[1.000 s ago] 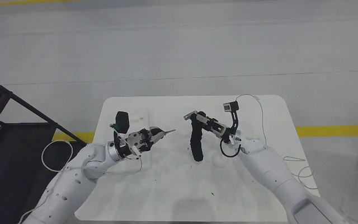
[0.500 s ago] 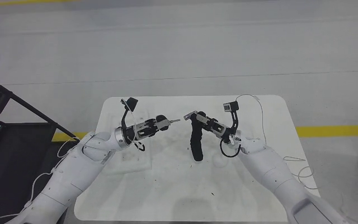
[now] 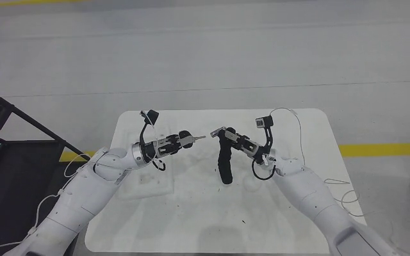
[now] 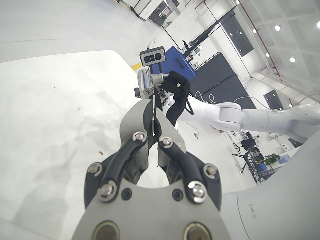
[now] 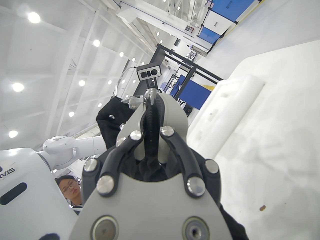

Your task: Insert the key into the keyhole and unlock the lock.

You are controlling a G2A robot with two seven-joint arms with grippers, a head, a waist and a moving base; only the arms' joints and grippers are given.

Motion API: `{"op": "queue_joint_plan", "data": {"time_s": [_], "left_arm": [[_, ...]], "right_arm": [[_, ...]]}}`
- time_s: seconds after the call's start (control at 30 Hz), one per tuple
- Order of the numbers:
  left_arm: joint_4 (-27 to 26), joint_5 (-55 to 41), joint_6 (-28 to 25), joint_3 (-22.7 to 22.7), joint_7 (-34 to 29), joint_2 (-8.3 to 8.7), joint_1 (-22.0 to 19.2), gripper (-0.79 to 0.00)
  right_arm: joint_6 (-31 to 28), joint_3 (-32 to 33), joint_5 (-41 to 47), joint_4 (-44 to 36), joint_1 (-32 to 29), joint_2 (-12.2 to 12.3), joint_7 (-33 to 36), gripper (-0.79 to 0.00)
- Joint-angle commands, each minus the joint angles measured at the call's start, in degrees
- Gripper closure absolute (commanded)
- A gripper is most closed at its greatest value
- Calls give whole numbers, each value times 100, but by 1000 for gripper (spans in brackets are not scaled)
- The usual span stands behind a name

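Observation:
My left gripper [image 3: 184, 139] is shut on a small silver key [image 3: 200, 137] whose blade points toward the lock. My right gripper [image 3: 229, 136] is shut on the silver lock [image 3: 217, 132], held above the white table [image 3: 301, 128]. A black strap [image 3: 224, 165] hangs from the lock down to the table. In the left wrist view the key [image 4: 153, 104] shows edge-on between the pads of my left gripper [image 4: 152, 107], its tip just short of the lock [image 4: 145, 85], whose round keyhole faces it. In the right wrist view my right gripper [image 5: 151, 101] clamps the lock [image 5: 150, 94] and the strap [image 5: 110, 122].
A white foam tray [image 3: 152, 182] lies on the table under the left arm, and appears in the right wrist view as the foam tray [image 5: 225, 106]. Small brown crumbs [image 4: 100, 153] lie on the table. A black frame [image 3: 32, 128] stands off the table's left side.
The left arm carried the key rightward, from over the foam tray to just short of the lock. Over the last half second it barely moved. The right arm stayed still.

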Motion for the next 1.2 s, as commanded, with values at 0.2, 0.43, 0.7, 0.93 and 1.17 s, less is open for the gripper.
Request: {"op": "queue_joint_plan", "data": {"time_s": [0.2,0.43,0.7,0.93,1.17], "left_arm": [[0,0,0,0,0,0,0,0],[0,0,0,0,0,0,0,0],[0,0,0,0,0,0,0,0],[0,0,0,0,0,0,0,0],[0,0,0,0,0,0,0,0]], "right_arm": [[-99,187,198,-424,-250,-3,36,0],[-146,262,540,-418,-324,-43,-11,0],[-146,332,861,37,-246,-219,-25,0],[-146,454,491,331,-249,-394,-381,0],[-146,643,-688,389,-292,-519,-1209,0]]}}
